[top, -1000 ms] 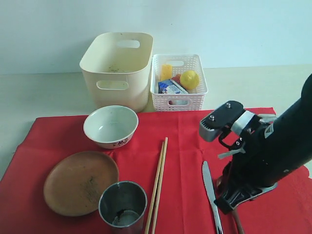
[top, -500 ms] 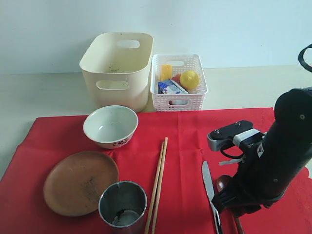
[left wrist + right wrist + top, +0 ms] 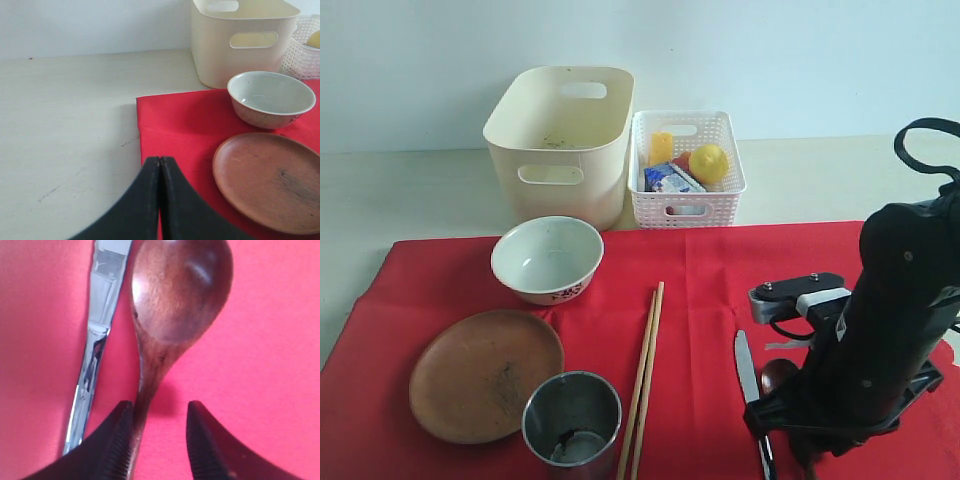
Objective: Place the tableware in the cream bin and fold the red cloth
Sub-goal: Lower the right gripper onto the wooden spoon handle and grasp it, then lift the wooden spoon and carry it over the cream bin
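Down it comes! The right arm, tilted up and off the fabric a second ago, now stands steep over the near right corner, around five o'clock on the large bright red cloth point(image 3: 700, 280). The right gripper point(image 3: 157, 412) has widened from nearly closed to a narrow gap. Its jaws straddle the handle of the dark wooden spoon point(image 3: 175, 295), one finger against the wood, the other just clear. Nothing is clamped yet. The flat metal knife point(image 3: 97, 340) lies just beside the spoon, outside the jaws. It looks like the spoon goes first, and the knife risks a nudge.

The left gripper point(image 3: 159, 160) waits pressed together and empty at the cloth's nine o'clock edge.

Nothing else has moved. The steel cup point(image 3: 572, 415) sits at seven o'clock and the wooden chopsticks point(image 3: 645, 380) at six. The round brown plate point(image 3: 485, 372) is at eight, the pale bowl point(image 3: 547, 258) at ten. Beyond the cloth, the tall cream plastic bin point(image 3: 560, 140) stands at eleven with no tableware inside.
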{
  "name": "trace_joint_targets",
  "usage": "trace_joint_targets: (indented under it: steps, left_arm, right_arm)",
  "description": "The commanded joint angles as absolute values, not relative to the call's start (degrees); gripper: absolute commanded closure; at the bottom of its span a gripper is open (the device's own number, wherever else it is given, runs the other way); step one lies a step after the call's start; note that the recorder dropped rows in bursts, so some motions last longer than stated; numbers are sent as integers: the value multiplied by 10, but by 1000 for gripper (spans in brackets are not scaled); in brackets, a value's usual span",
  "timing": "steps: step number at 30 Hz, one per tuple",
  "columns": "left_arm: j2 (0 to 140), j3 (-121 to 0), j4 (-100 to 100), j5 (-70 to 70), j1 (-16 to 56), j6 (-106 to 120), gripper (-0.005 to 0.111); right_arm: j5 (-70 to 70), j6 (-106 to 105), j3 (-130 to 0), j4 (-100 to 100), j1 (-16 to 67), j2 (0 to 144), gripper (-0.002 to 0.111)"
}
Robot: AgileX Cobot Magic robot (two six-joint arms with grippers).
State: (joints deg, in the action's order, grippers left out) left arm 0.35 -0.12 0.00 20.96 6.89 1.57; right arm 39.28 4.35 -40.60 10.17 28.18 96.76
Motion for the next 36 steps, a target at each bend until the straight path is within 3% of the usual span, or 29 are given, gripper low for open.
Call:
trace_joint_targets:
  steps: [1, 11, 13, 17, 29, 36]
  left_arm:
    - [0, 0, -3, 204, 68, 13, 107]
    - [0, 0, -3, 204, 68, 13, 107]
    - [0, 0, -3, 204, 68, 13, 107]
    - [0, 0, -3, 204, 68, 13, 107]
    - [0, 0, -3, 204, 68, 13, 107]
    - [0, 0, -3, 204, 68, 13, 107]
  right_arm:
    - [391, 41, -404, 131, 284, 972, 72]
    - [378, 42, -404, 132, 284, 1004, 74]
    - [366, 42, -404, 132, 284, 1006, 81]
    - [358, 42, -404, 125, 284, 1006, 108]
    - [348, 44, -404, 101, 284, 866, 108]
    - [264, 25, -412, 157, 284, 742, 108]
